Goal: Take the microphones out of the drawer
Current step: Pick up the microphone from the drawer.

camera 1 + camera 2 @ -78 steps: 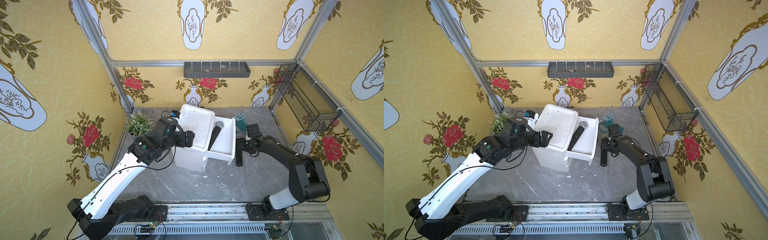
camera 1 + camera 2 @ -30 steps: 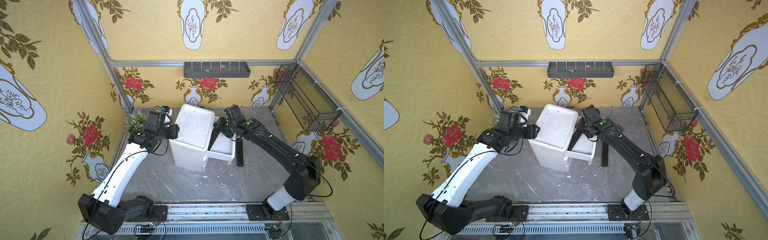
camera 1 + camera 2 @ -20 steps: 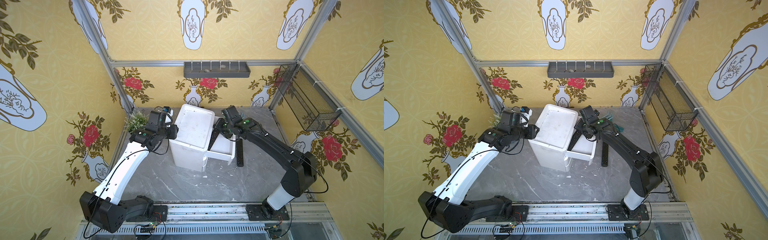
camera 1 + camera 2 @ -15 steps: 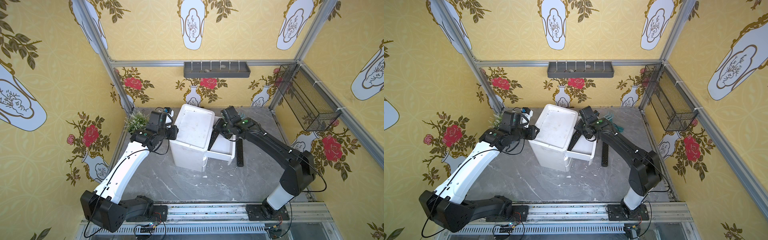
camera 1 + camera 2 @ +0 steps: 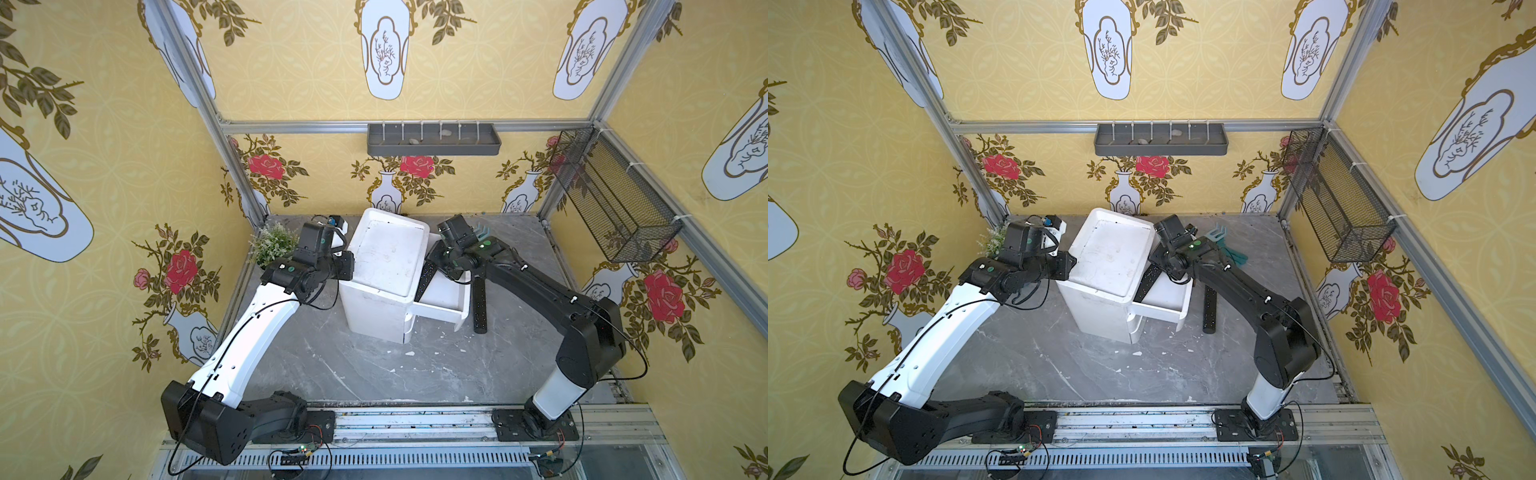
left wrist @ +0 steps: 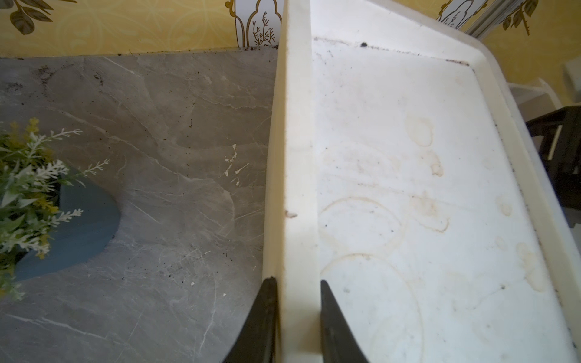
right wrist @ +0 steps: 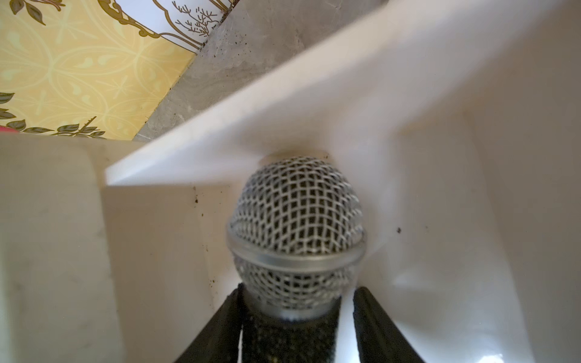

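Right claw (image 7: 300, 287) is straddling the microphone (image 7: 297, 220), fingers spread, while left claw (image 6: 296, 281) is pinching the cabinet rim (image 6: 294, 157).

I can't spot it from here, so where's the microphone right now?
In a top view the microphone lies in the open drawer on the white cabinet's right side. The right wrist view shows the right gripper straddling it just below its head.
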Controlling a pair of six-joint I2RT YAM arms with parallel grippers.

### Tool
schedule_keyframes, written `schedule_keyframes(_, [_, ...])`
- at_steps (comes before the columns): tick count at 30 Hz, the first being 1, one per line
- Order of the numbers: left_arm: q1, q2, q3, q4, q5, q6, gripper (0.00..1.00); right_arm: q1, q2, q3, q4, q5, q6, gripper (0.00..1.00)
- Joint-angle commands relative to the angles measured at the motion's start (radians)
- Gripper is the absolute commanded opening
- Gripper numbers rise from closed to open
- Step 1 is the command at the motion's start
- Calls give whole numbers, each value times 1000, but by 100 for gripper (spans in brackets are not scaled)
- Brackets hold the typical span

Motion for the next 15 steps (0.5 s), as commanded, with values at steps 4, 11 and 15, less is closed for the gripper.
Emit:
schedule_keyframes(4, [1,1,-4,21,30,-29,18,5,3,-15,19,11,6,48])
schedule_keyframes(11, [2,4,-1,24,31,-39,15,10,-12,-24,33,25,-4,28])
schedule_keyframes(15, [1,5,-1,23,31,-43,15,12,-25,-22,38,35,-16,22])
